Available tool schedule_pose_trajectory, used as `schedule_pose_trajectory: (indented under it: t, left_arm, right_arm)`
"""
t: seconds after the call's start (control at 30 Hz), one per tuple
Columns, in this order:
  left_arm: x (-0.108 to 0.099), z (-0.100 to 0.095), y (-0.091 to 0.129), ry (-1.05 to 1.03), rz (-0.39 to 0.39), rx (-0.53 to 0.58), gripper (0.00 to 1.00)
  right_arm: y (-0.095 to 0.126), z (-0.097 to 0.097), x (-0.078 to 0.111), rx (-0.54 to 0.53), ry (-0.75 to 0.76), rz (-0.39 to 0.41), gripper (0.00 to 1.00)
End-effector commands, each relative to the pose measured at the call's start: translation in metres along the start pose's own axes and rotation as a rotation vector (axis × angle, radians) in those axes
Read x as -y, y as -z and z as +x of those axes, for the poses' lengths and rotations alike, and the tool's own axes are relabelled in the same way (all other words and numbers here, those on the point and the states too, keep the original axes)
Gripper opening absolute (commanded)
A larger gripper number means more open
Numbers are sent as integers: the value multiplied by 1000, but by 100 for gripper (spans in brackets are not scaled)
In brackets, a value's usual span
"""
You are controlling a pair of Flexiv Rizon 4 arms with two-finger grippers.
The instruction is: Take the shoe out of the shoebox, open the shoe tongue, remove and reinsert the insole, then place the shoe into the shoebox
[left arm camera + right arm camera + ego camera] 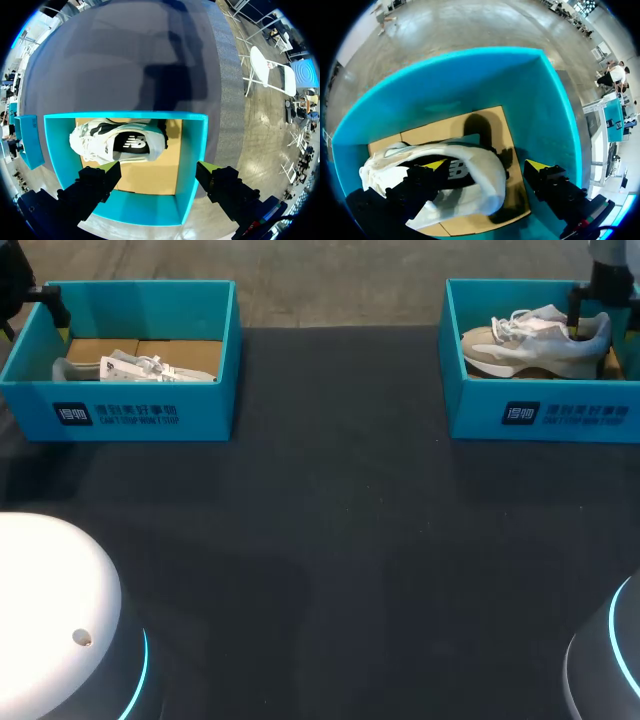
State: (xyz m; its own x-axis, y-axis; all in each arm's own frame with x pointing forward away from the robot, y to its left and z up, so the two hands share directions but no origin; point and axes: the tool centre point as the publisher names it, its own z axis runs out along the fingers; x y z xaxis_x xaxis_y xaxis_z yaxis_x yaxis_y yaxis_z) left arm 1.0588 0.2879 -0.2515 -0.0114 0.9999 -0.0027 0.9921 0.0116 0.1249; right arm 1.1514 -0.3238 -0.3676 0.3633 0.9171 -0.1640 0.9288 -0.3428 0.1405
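Step in hand, by my read: get the shoe [470, 170] out of the right shoebox [547, 105]. Nothing is gripped yet.

Doing it well:
- Close on the heel from both sides, low on the collar, not on the laces.
- Get both tips onto the shoe before you squeeze. Right now one is off it.
- Lift straight up until the sole clears the walls of the right shoebox, then move out over the table [330, 540].
- The box is light cardboard, so it will probably ride up if a finger snags a wall. Stay off the walls.

Right fingers [545, 176]: spread wide inside the right shoebox, holding nothing. The heel end of the shoe lies between them. One yellow tip sits over the shoe's foot opening by the logo. The other tip stands clear of the heel, over the bare cardboard floor near a side wall. Whether the first tip actually touches the shoe, I cannot tell.

Shoe: on the floor of the right shoebox, with its heel at the box end where the fingers are. The head view shows the same.

Left fingers [100, 181]: wide apart, holding nothing, above the left shoebox [125, 115], well apart from the right shoebox. A second shoe [117, 142] lies in that box ahead of them, untouched.
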Motion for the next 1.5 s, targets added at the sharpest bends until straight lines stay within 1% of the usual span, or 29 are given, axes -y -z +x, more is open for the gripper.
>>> schedule_pose_trajectory:
  t: [0.03,0.2,0.27,0.3,0.33,0.4,0.47,0.57,0.6,0.73,0.77,0.8,0.83,0.97,1.1,1.37,1.5]
  left_arm:
    - [0,0,0,0,-1,0,100]
    - [0,0,0,0,-1,0,100]
    - [0,0,0,0,-1,0,100]
    - [0,0,0,0,-1,0,100]
    - [0,0,0,0,-1,0,100]
    - [0,0,0,0,-1,0,100]
    - [0,0,0,0,-1,0,100]
    - [0,0,0,0,-1,0,100]
    - [0,0,0,0,-1,0,100]
    - [0,0,0,0,-1,0,100]
    - [0,0,0,0,-1,0,100]
    - [0,0,0,0,-1,0,100]
    - [0,0,0,0,-1,0,100]
    - [0,0,0,0,-1,0,100]
    - [0,0,0,0,-1,0,100]
    - [0,0,0,0,-1,0,100]
    - [0,0,0,0,-1,0,100]
  right_arm:
    - [-14,-2,-9,11,0,48,100]
    - [-16,-6,-10,13,4,54,99]
    - [-19,-7,-10,14,7,57,90]
    - [-21,-7,-10,15,7,59,83]
    - [-21,-7,-10,15,6,61,68]
    - [-23,-8,-9,15,3,65,58]
    - [-24,-8,-7,16,3,68,57]
    - [-26,-7,-4,18,2,76,53]
    - [-27,-7,-4,20,1,78,49]
    - [-30,-7,-2,49,-4,72,42]
    - [-31,-8,-2,63,-10,66,33]
    - [-31,-9,-2,67,-14,63,21]
    - [-31,-12,-3,67,-19,62,0]
    - [-20,-19,-2,66,-27,54,0]
    - [1,-26,0,59,-21,36,0]
    - [52,-45,-1,41,-3,12,0]
    - [84,-52,-1,42,17,-16,0]
